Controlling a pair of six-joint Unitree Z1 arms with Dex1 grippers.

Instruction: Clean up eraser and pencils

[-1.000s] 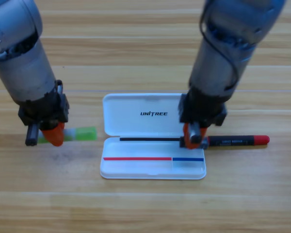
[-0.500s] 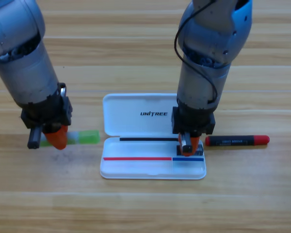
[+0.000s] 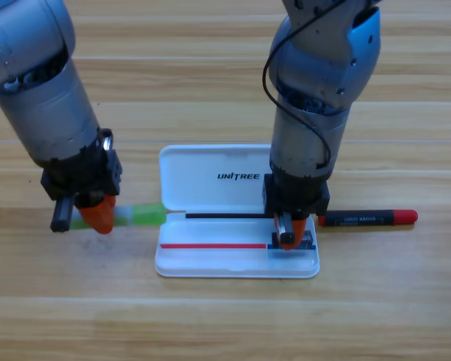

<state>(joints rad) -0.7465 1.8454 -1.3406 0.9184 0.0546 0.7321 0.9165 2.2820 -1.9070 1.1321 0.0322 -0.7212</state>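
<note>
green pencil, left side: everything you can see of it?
The green pencil is a short, pale-green translucent stick with a brighter green right end. It is held above the wooden table, running left to right, its right end at the left edge of the white case. The left gripper sits over its left part and hides that stretch; the gripper grips it.

The white case (image 3: 210, 188) lies open centrally. The green pencil (image 3: 139, 215) is held above the table, by its left edge in view; the red pencil (image 3: 368, 218) lies just right of it.
</note>
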